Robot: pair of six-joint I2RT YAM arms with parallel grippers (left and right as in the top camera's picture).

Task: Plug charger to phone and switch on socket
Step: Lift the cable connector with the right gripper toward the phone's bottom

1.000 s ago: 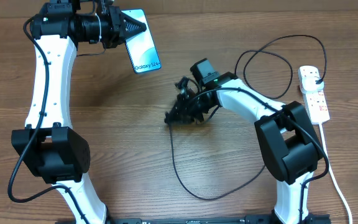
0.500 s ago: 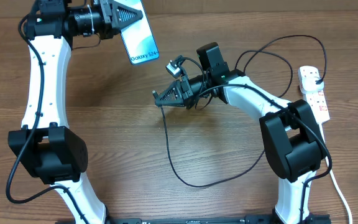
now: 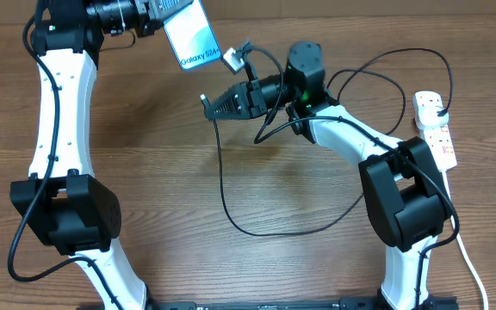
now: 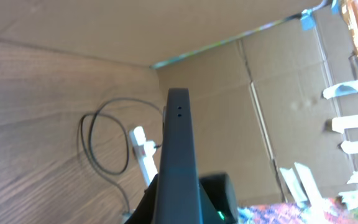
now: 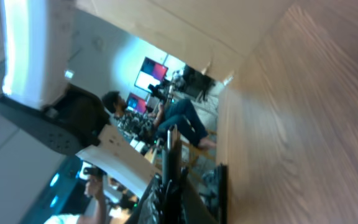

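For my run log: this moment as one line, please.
left fingers: shut on phone, lifted | right fingers: shut on cable | cable: not yet in phone | power strip: untouched

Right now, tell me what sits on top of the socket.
The white plug of the charger sits in the far outlet of the socket. The plug covers that outlet; switch positions too small to tell.
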